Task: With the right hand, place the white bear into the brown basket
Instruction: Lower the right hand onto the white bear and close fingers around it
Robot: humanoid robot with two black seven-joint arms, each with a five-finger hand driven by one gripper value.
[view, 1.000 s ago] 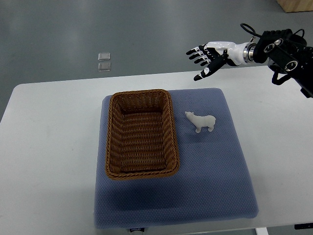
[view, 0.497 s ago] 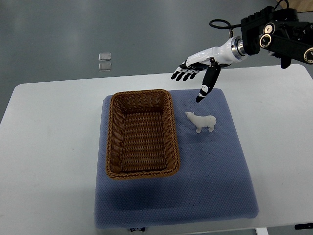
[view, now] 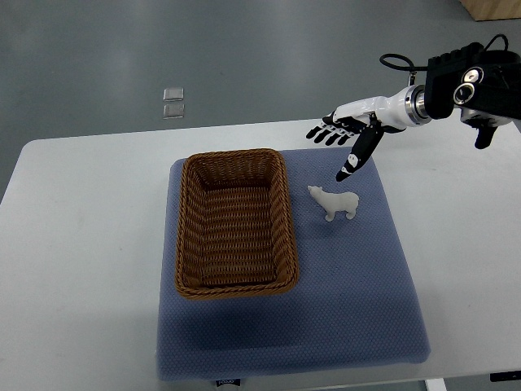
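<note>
While reaching in from the right edge, right hand [view: 346, 138] spread wide above the far edge of a padded blue mat [view: 358, 293], white shell, black fingertips, thumb angled down, gripping nothing. Just below that thumb, apart from it: small glossy white bear [view: 334, 202], standing on the dimpled fabric. Beside it, to the left: rectangular woven brown basket [view: 234, 224], ribbed wicker. Beneath everything, smooth white table [view: 81, 269].

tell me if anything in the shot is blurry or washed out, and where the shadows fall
Top view: sharp throughout, with no motion blur on the right hand; lighting is soft and even, with mild brightness on the white table but no hard glare; the white bear casts only a faint shadow on the blue mat, and the brown basket shades its own inner walls.
</note>
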